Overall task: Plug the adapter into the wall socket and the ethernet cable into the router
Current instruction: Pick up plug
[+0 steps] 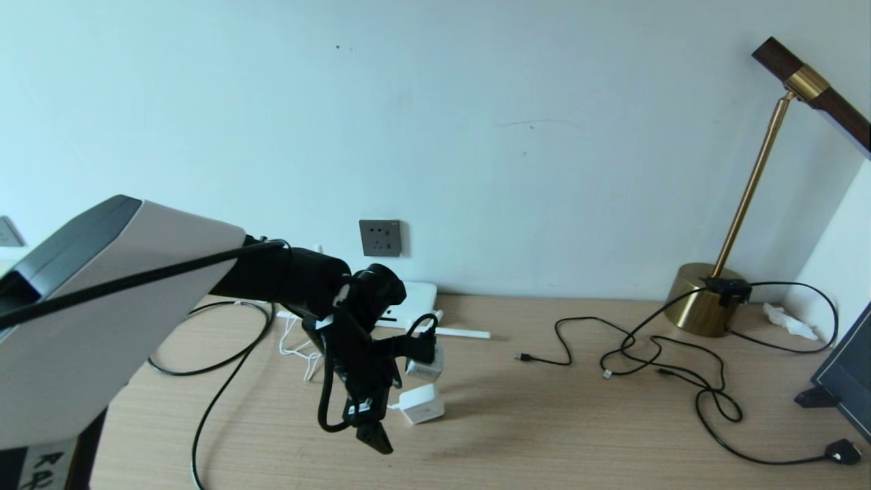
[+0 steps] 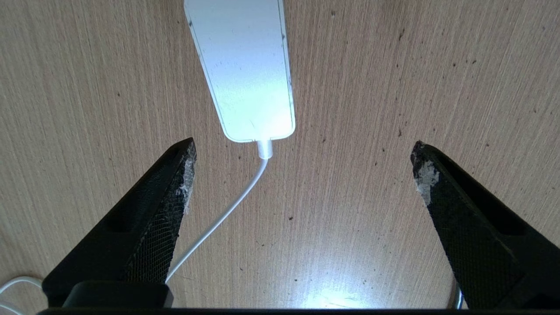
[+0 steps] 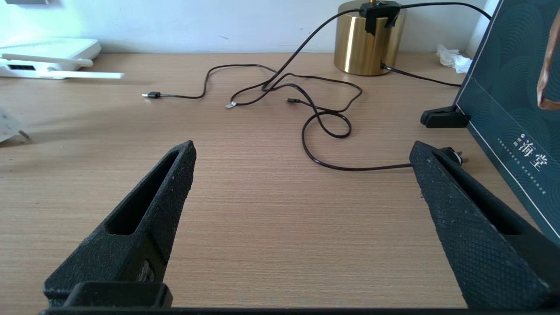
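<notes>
Below the wall socket [image 1: 380,237], our left end effector [image 2: 302,175] hangs spread over the adapter [image 1: 422,404]; nothing is plugged yet.

1. The counter [image 2: 393,87] looks like pale wood with a fine straight grain, matt but for one soft glare patch.
2. The adapter [image 2: 247,70] is smooth white plastic with a slight sheen.
3. The left gripper [image 2: 302,170] has black fingers [image 2: 153,227] with a rough cross-hatched face, scuffed whitish at the tips.
4. The lamp base [image 3: 367,39] is shiny brass-coloured metal.
5. The wall socket [image 1: 380,237] is matt dark grey plastic.
6. The wall [image 1: 476,102] is matt and pale.
</notes>
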Motion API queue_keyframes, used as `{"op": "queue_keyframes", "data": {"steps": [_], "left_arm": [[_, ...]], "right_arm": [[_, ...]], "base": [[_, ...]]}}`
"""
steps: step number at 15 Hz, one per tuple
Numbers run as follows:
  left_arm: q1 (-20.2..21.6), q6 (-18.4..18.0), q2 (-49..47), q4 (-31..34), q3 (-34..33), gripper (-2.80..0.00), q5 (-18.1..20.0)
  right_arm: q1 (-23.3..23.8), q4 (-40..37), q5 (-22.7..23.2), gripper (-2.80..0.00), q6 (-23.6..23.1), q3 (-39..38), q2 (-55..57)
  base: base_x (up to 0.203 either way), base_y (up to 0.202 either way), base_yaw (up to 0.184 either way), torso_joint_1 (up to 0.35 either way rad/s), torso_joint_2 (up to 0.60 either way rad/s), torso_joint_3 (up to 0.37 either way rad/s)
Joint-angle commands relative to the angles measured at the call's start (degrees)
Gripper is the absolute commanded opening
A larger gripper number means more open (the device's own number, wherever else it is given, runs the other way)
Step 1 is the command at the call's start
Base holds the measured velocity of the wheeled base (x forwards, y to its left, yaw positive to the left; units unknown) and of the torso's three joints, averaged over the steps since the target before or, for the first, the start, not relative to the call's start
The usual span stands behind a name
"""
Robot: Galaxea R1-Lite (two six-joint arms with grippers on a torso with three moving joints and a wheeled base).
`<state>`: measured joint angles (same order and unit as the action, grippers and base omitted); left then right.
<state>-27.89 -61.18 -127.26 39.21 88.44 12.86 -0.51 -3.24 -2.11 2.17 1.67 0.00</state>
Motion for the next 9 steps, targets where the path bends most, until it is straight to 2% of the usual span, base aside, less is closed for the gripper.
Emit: {"op": "queue_keyframes", "data": {"steps": [1, 9], "left_arm": [[0.38, -0.34, 0.01, 0.08, -0.29, 0.0, 0.06], [0.47, -0.34, -0.27, -0.02, -0.29, 0.0, 0.15]], "right_arm": [[-0.02, -0.01, 0.0, 0.0, 0.03, 0.0, 0.0], [-0.02, -0.01, 0.0, 0.0, 0.03, 0.0, 0.0]], "base": [[0.0, 0.0, 0.0, 0.0, 0.0, 0.0], [0.0, 0.0, 0.0, 0.0, 0.0, 0.0]]}}
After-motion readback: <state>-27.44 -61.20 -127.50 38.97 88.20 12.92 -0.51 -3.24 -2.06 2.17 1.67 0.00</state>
